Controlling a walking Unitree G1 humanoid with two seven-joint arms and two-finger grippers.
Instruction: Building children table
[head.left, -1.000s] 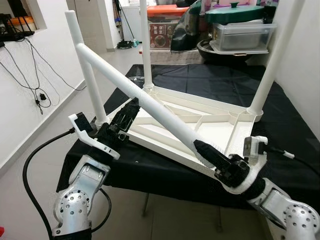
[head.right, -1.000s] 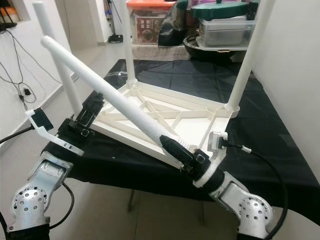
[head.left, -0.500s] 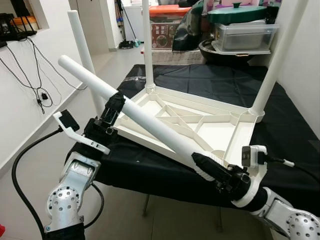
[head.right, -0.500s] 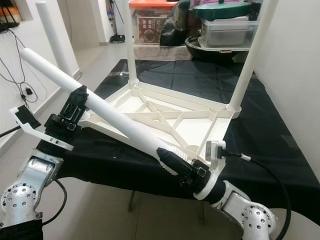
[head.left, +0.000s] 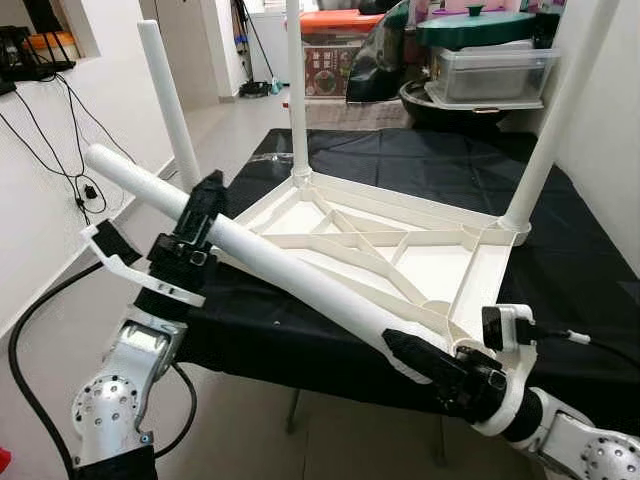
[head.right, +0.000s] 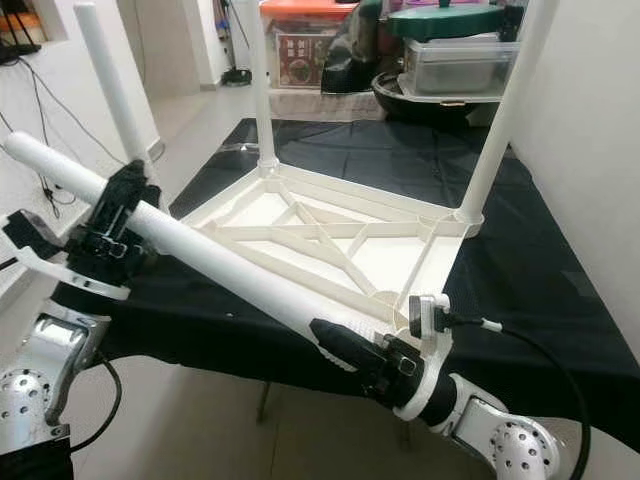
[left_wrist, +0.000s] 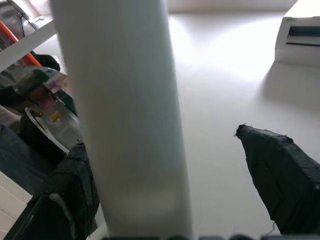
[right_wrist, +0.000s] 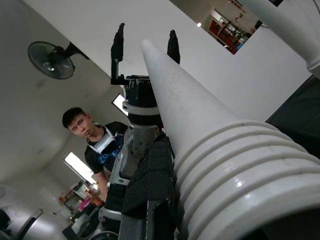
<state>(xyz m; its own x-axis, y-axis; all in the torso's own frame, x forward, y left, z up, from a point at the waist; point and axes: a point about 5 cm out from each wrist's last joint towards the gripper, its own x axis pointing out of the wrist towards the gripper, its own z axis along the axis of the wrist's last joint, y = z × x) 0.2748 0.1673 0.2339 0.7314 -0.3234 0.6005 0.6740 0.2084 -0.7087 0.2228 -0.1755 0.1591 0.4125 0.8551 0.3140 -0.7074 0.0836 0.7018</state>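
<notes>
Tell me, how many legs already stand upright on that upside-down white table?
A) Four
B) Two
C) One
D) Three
D: three white legs stand up from corners of the upside-down table top, while the fourth leg is carried slanted between the left gripper and the right gripper.
</notes>
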